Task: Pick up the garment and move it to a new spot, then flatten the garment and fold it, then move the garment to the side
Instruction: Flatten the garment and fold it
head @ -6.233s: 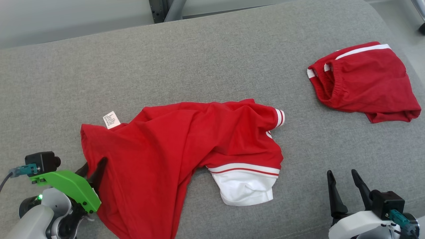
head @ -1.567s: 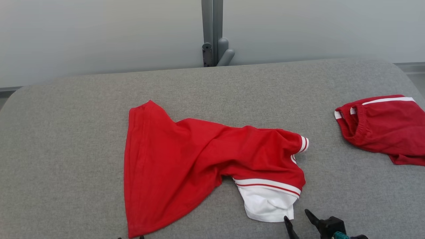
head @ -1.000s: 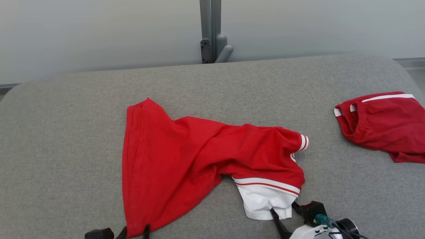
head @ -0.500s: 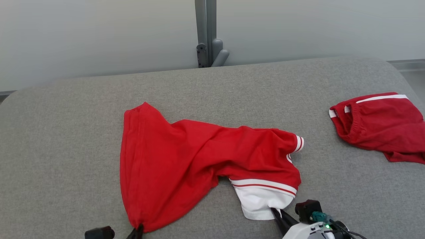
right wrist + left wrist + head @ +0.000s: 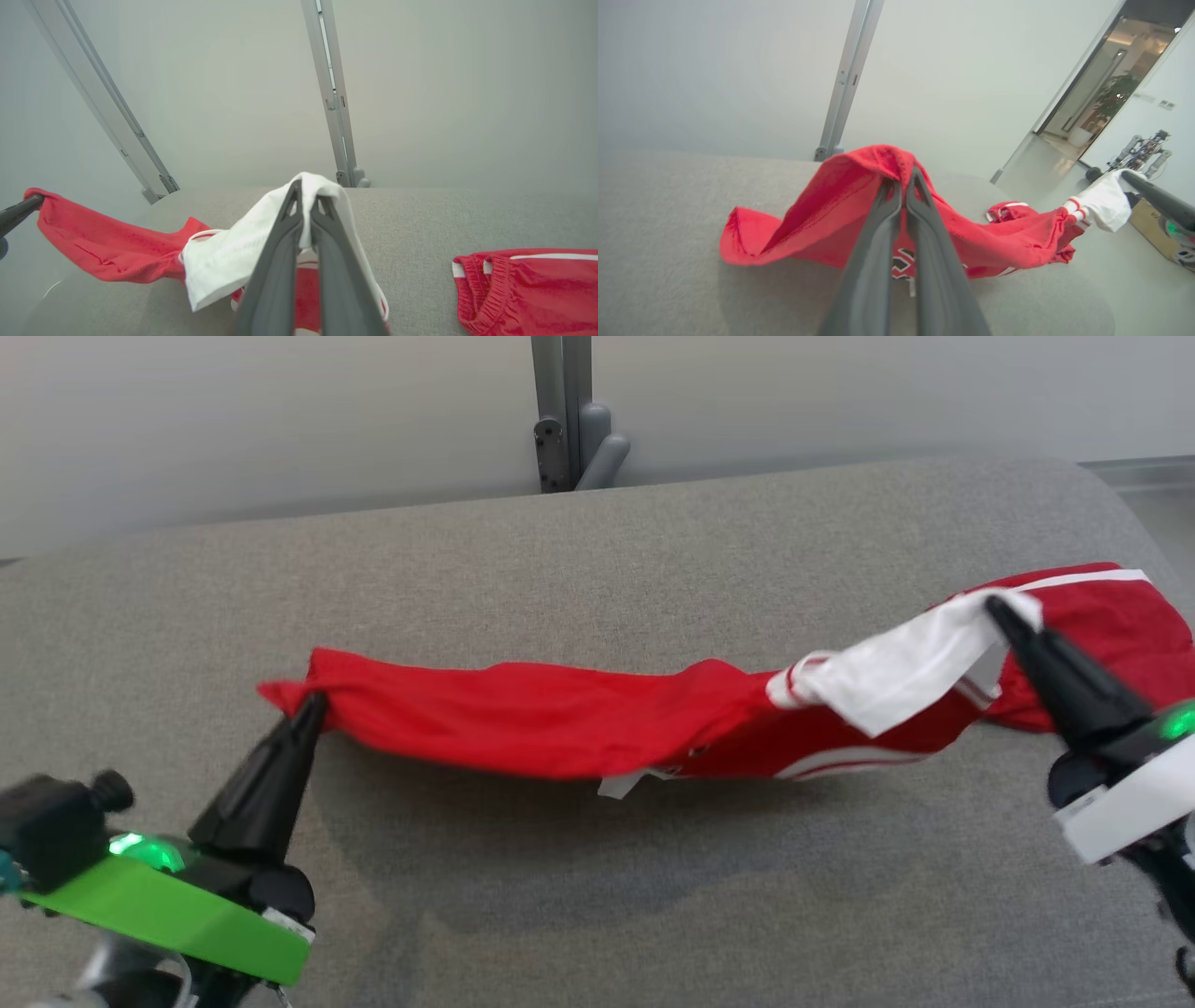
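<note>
The shirt (image 5: 523,723) is held stretched above the tabletop (image 5: 653,551), its red corner pinched in the closed left gripper (image 5: 316,700) well apart from the shorts (image 5: 1120,607), its white end pinched in the closed right gripper (image 5: 995,605) near them, so only pick-up of 3 stages is judged done.

Soft, even light from above fills all three views; the raised garment (image 5: 523,719) casts a broad, faint shadow on the grey cushion (image 5: 653,896) beneath it. The head view is slightly motion-blurred, and the wide-angle wrist views bend the metal posts (image 5: 100,107) toward their edges.
</note>
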